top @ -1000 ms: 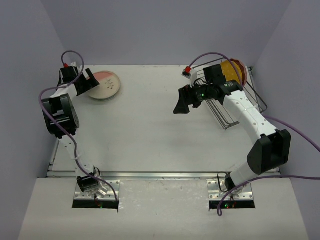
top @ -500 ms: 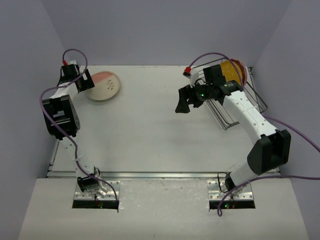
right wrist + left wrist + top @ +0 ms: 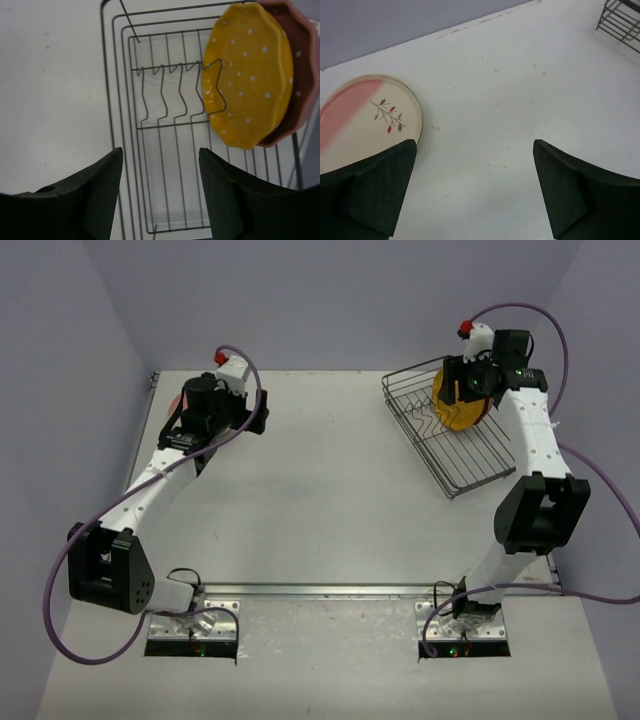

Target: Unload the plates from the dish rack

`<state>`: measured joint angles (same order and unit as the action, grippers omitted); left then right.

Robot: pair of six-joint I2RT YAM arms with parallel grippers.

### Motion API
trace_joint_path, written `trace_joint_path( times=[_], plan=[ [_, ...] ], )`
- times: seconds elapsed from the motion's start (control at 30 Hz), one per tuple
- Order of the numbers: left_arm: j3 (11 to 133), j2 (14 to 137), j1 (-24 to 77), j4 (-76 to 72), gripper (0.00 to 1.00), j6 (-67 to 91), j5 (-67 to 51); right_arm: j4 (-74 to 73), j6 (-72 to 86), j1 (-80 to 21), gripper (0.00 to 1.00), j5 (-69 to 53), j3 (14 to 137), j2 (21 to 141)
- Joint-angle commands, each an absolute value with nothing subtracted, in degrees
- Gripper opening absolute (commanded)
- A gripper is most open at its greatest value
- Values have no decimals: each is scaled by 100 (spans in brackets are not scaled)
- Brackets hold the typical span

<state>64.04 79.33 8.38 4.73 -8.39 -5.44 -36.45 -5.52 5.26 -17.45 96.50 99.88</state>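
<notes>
The dish rack [image 3: 470, 455] of dark wire lies at the table's far right. A yellow-orange plate [image 3: 247, 75] with white dots stands on edge in the dish rack [image 3: 165, 175], and a pink dotted plate [image 3: 300, 60] leans right behind it. My right gripper [image 3: 160, 155] hovers open over the empty dividers beside the yellow-orange plate [image 3: 460, 408], nothing between its fingers. A cream plate with a pink segment [image 3: 365, 120] lies flat at the far left. My left gripper [image 3: 474, 150] is open just right of it, above bare table.
In the top view my left arm [image 3: 160, 475] reaches to the far left and covers most of the cream plate. My right arm [image 3: 535, 440] runs along the rack's right side. A corner of the rack [image 3: 622, 20] shows in the left wrist view.
My right gripper has swung from the table's middle, left of the rack, back over the rack's far end, its jaws narrower. My left gripper moved from the cream plate's left side to its right.
</notes>
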Motion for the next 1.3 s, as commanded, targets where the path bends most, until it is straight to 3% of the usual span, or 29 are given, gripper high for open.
trace_joint_path(
  times=[0.0,0.47,1.03,1.27],
  plan=[
    [6162,7875,863,518,100,-884,-255,-3130,-1407,667,60,-924,10087,10390],
    [6059,8133,879,492,100,-765,-255,-2558,-2209,886,51,116,11120,11662],
    [6258,8218,879,580,100,-703,-325,-2032,-2600,879,50,634,10867,12357],
    [6299,8262,879,598,100,-712,-331,-1881,-2490,853,43,568,10554,12200]
  ],
)
